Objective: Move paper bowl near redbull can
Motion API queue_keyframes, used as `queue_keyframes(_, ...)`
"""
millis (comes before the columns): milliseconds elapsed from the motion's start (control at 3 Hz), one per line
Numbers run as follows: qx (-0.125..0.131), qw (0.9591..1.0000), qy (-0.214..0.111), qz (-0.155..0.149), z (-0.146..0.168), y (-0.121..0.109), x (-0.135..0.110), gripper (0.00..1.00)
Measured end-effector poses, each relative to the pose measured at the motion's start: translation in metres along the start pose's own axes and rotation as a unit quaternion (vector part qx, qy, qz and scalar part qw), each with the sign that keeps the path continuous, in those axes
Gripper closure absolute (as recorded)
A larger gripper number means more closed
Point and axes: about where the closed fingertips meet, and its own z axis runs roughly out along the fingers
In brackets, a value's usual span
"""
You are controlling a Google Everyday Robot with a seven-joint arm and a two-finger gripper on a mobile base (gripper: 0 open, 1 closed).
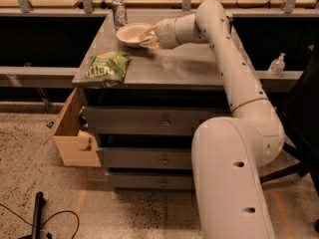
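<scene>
The paper bowl [130,34] is off-white and round, and sits on or just above the grey cabinet top [189,63] towards its far left. My gripper [148,37] is opening at the bowl's right rim. The redbull can [119,14], slim and silvery with dark markings, stands upright at the far left corner of the top, just behind and left of the bowl, a small gap apart.
A green chip bag [105,66] lies at the front left edge of the top. A cardboard box [75,133] hangs at the cabinet's left side. A clear bottle [276,65] stands on a ledge at the right. Cables lie on the floor.
</scene>
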Motion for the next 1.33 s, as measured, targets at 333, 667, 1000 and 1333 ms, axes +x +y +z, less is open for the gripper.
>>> queue_keyframes(333,0.004,1.0,-0.003,0.002,0.006,-0.006,-0.002,0.37)
queue_keyframes(667,-0.004,1.0,0.004,0.001,0.004,-0.009,-0.002,0.13)
queue_keyframes(1000,-0.003,0.9998,0.018,0.007,-0.007,-0.011,0.005,0.0)
queue_keyframes(1333,0.007,0.9978,0.061,0.025,-0.052,-0.016,0.026,0.0)
